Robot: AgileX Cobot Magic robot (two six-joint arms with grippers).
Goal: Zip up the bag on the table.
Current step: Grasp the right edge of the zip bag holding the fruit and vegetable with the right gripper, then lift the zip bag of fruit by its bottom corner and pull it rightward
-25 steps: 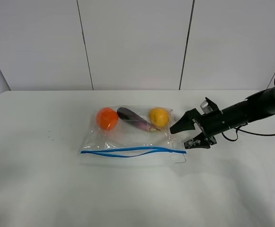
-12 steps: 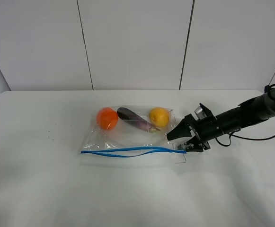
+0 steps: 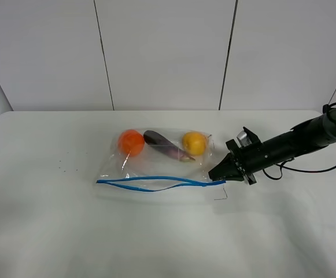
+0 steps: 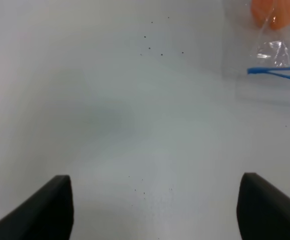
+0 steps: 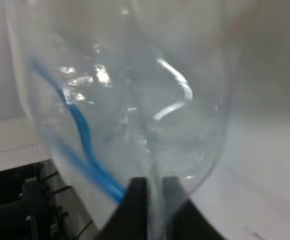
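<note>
On the worktop (image 3: 52, 231), near its middle, the bag (image 3: 156, 168) lies flat with its blue zipper strip (image 3: 156, 184) along the near edge. The strip's two tracks stand apart through the middle and meet at both ends. Inside, toward the far edge, are an orange fruit (image 3: 130, 142), a purple eggplant (image 3: 166, 146) and a yellow fruit (image 3: 194, 142). The right gripper (image 3: 221, 174) is pressed together, pinching the bag's right corner at the strip's end. The left gripper (image 4: 154, 207) is spread wide above the worktop, well apart from the bag's left corner. The bag sits well in from every worktop edge, with broad white surface on its left and near sides.
</note>
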